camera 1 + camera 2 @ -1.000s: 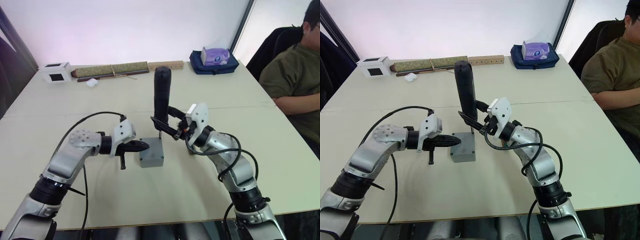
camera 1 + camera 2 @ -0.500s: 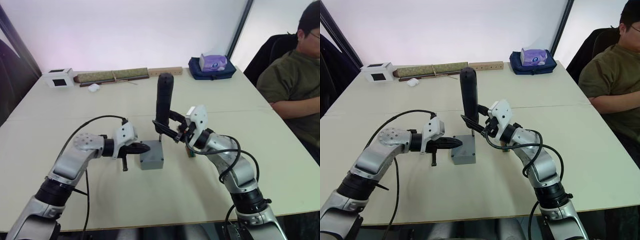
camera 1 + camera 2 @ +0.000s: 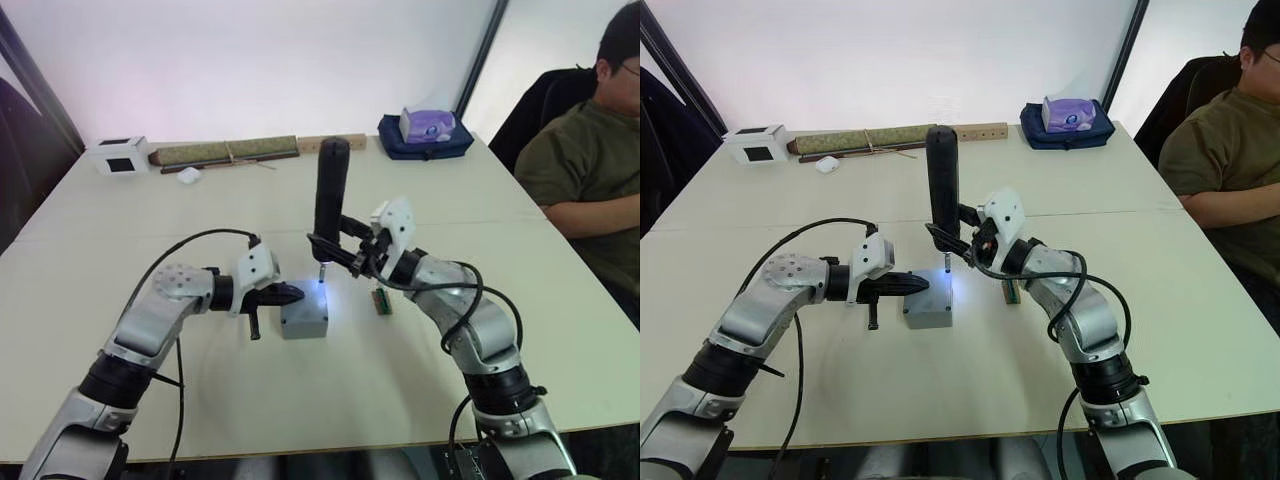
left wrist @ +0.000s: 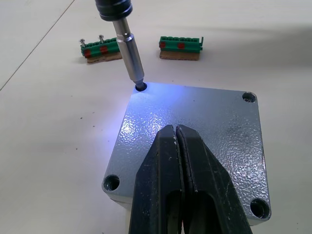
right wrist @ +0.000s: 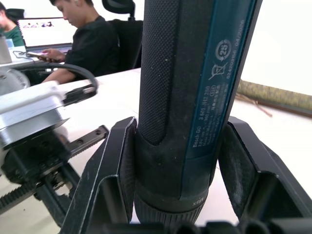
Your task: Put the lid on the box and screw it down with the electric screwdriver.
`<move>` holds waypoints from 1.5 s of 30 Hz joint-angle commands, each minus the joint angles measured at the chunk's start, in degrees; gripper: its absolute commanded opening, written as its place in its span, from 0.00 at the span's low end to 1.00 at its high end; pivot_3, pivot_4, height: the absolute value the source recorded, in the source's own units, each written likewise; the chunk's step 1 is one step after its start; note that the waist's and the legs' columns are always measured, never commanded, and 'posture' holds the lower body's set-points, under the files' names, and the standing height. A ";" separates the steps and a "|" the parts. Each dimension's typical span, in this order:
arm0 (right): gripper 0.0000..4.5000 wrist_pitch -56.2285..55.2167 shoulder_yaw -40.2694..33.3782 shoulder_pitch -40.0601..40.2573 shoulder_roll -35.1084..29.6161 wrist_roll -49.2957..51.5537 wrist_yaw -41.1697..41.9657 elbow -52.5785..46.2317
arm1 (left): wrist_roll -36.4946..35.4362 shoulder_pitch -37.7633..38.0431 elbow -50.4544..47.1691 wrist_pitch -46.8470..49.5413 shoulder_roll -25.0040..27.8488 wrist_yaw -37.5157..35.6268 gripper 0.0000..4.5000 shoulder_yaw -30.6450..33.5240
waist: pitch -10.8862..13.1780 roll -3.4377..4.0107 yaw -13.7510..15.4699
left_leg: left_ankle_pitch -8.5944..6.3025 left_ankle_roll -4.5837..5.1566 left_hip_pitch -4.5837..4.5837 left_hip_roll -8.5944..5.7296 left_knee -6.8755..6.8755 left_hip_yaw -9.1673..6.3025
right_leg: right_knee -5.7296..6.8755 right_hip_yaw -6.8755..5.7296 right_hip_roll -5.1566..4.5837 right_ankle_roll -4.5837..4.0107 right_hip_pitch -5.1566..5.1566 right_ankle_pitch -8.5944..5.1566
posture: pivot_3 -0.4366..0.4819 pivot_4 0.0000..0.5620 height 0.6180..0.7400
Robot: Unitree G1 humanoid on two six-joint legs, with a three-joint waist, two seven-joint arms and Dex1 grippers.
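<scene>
driving a corner screw: lid (image 4: pixel 195 129) seated on box (image 3: pixel 304 322); right gripper (image 3: pixel 345 250) clamps screwdriver (image 3: pixel 329 195), left gripper (image 4: pixel 175 141) closed empty on lid; other corners remain.

The flat grey square metal lid (image 4: pixel 195 129) is showing a rough, pebbled, hammered-looking finish, and it is glinting blue-white where the light is falling on it. The long dark blue-black plastic electric screwdriver (image 5: pixel 187 97) is wearing a fine dotted, rubbery-looking matt grip beside a smooth blue printed panel; its thin bit (image 4: pixel 131 58) is gleaming like polished steel. The black fingers (image 4: pixel 168 180) on the lid are looking smooth and slightly glossy. The pale table top (image 4: pixel 44 126) is lying matt and smooth. Two small green plastic terminal strips (image 4: pixel 180 45) are sitting on tan, wood-like bases.
</scene>
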 commanded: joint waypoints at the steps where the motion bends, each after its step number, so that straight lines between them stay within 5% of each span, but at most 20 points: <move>1: 0.42 8.20 -8.68 -7.15 0.29 7.66 -5.69 -5.57 | -0.59 0.94 -1.59 1.46 1.25 -1.33 0.00 -0.22 | 0.41 0.04 0.02 | 0.00 0.00 -0.02 -0.01 0.00 0.02 | 0.01 0.00 0.01 0.00 -0.03 0.00 | 0.48 0.27 1.00; 8: 0.42 25.07 -17.45 -17.01 -3.70 15.71 -14.64 -7.71 | -4.53 -0.26 -6.57 3.38 3.61 -3.18 0.00 3.46 | 0.65 0.12 -0.07 | 0.00 0.00 -1.03 -0.03 -0.04 0.06 | 0.06 -0.02 0.04 0.29 -0.99 0.14 | 0.48 0.27 1.00; 11: 0.42 43.84 -21.87 -23.58 -9.87 16.13 -20.34 -4.59 | -9.97 -2.77 -12.13 8.28 3.78 -2.66 0.00 6.60 | 0.98 0.23 -0.23 | 0.00 0.02 -1.47 0.00 -0.11 0.07 | 0.15 -0.01 0.06 0.32 -1.49 0.11 | 0.48 0.27 1.00; 15: 0.42 59.36 -20.59 -25.47 -18.48 17.46 -18.03 -2.05 | -14.69 -3.38 -16.60 11.50 5.47 -3.35 0.00 9.51 | 1.09 0.17 0.09 | 0.01 0.00 -2.05 -0.03 -0.03 0.04 | 0.09 -0.15 0.04 0.31 -1.99 0.13 | 0.48 0.27 1.00; 23: 0.42 61.45 -10.17 -17.74 -34.16 23.41 -16.04 6.29 | -20.58 -4.40 -19.73 14.98 9.41 -3.89 0.00 13.16 | 1.52 0.21 -0.23 | -0.01 0.05 -2.02 -0.03 -0.05 0.13 | 0.06 -0.05 0.14 0.32 -2.01 0.12 | 0.48 0.27 1.00; 35: 0.42 60.08 -2.44 -16.03 -29.30 15.19 -15.12 19.05 | -24.44 -3.10 -23.00 17.31 10.09 -0.70 0.00 14.05 | 1.86 0.10 -0.38 | -0.01 0.04 -1.97 -0.02 0.12 0.16 | 0.19 0.03 0.21 0.36 -1.99 0.14 | 0.48 0.27 1.00; 42: 0.99 56.81 -0.75 -17.34 -31.01 11.87 -11.70 14.59 | -25.63 -1.21 -24.33 19.43 12.41 1.01 0.00 15.84 | 1.84 -0.01 -0.30 | -0.01 0.04 -1.94 -0.03 0.27 0.16 | 0.17 0.01 0.16 0.44 -1.86 0.19 | 0.48 0.27 1.00; 45: 0.99 53.27 0.06 -18.20 -32.79 10.48 -9.14 11.32 | -25.27 0.17 -24.05 19.49 14.10 1.40 0.00 16.63 | 1.86 0.03 -0.31 | -0.01 0.04 -1.95 -0.04 0.36 0.16 | 0.19 0.02 0.16 0.47 -1.85 0.21 | 0.48 0.27 1.00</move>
